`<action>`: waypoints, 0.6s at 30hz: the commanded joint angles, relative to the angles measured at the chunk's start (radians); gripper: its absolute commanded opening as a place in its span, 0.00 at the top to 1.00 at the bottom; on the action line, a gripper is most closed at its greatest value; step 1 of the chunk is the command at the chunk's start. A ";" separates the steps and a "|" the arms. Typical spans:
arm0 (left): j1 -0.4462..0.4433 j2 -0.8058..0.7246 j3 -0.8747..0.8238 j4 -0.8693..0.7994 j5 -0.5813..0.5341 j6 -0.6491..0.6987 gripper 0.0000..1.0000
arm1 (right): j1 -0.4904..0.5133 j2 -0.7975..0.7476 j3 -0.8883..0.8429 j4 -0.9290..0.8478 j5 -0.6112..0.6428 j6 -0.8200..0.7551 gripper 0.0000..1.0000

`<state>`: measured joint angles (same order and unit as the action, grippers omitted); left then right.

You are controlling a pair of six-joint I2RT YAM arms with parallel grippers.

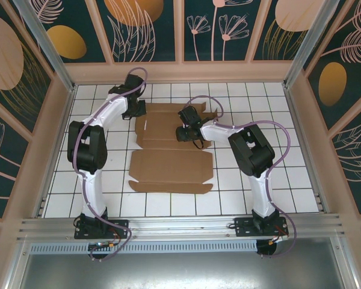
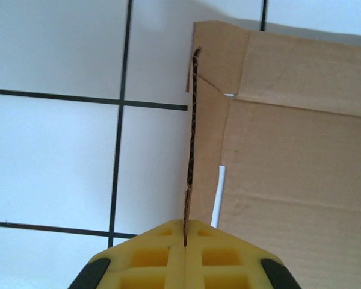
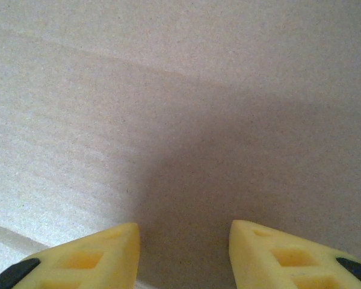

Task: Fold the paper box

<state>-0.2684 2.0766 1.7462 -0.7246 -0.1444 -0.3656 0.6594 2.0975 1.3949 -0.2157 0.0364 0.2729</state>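
Box position: the paper box [image 1: 168, 159] lies opened out as a flat brown sheet in the middle of the tiled table [image 1: 259, 120], between the two arms, with its long side running front to back.
Near edge: the sheet's front flap ends well short of the arm bases, and bare tiles lie between them.
Far edge: the back flaps reach close to the rear wall, with a thin strip of tile behind them.
Side room: white tiles lie open to the right of the sheet, out to the side wall. On the left the left arm's elbow stands just beside the sheet, with tiles free beyond it.
Left pincer: the left gripper [image 2: 185, 232] is at the sheet's far-left corner, its yellow fingers pressed together on a raised flap [image 2: 191, 138]. The flap stands upright and is seen edge-on, and the panel beside it lies flat.
Right pincer: the right gripper [image 3: 183, 241] hangs over the far middle of the sheet, its fingers parted with nothing between them. I cannot tell whether the tips touch the cardboard.
Surface: glossy white tiles with dark grout lines, level and dry.
Room: a metal rail [image 1: 180, 226] runs along the front, and dark panels [image 1: 150, 30] painted with leaves and flowers close in the other three sides.
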 commanded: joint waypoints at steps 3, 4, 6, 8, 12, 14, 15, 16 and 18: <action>-0.004 0.071 0.010 -0.036 -0.106 0.014 1.00 | 0.026 0.063 -0.055 -0.127 -0.026 0.030 0.56; -0.010 0.090 0.018 -0.039 -0.122 0.015 1.00 | 0.030 0.066 -0.050 -0.133 0.004 0.027 0.56; -0.031 0.129 0.038 -0.047 -0.168 0.023 1.00 | 0.038 0.079 -0.034 -0.147 0.029 0.024 0.56; -0.061 0.173 0.062 -0.060 -0.227 0.030 1.00 | 0.044 0.091 -0.021 -0.159 0.056 0.029 0.56; -0.098 0.223 0.086 -0.064 -0.277 0.021 1.00 | 0.049 0.105 -0.008 -0.169 0.071 0.038 0.56; -0.108 0.230 0.097 -0.066 -0.286 0.013 1.00 | 0.052 0.107 -0.004 -0.174 0.074 0.040 0.56; -0.107 0.227 0.100 -0.065 -0.282 0.008 1.00 | 0.052 0.106 -0.005 -0.174 0.074 0.040 0.56; -0.107 0.215 0.102 -0.064 -0.283 0.006 1.00 | 0.052 0.103 -0.005 -0.175 0.076 0.038 0.56; -0.108 0.186 0.108 -0.060 -0.293 0.007 0.98 | 0.050 0.093 -0.005 -0.177 0.074 0.036 0.56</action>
<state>-0.3664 2.2673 1.8278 -0.7643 -0.4561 -0.3481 0.6956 2.1151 1.4204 -0.2390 0.1379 0.2802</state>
